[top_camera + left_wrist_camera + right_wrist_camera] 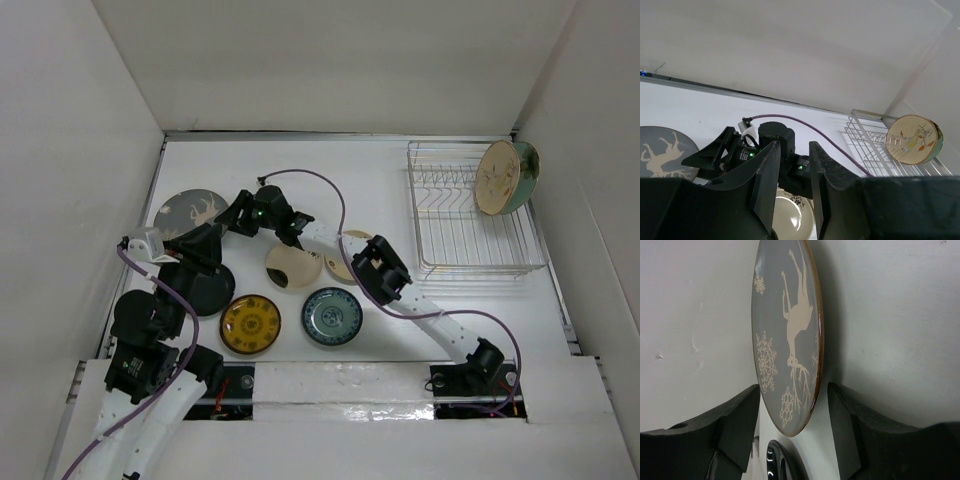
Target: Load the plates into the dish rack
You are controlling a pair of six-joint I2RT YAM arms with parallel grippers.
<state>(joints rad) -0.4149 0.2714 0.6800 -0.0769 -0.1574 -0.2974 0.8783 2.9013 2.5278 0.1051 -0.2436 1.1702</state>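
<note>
The grey deer plate lies at the back left. My right gripper is open at its rim; in the right wrist view the plate edge sits between the jaws of the gripper, touching neither. My left gripper is open and empty over the black plate; in its own view the gripper faces the right arm's wrist. Yellow, blue-green and cream plates lie flat. The dish rack holds a cream patterned plate and a green one.
Another cream plate lies partly under the right arm's forearm. The right arm stretches across the middle of the table. White walls close in the left, back and right sides. The rack stands against the right wall.
</note>
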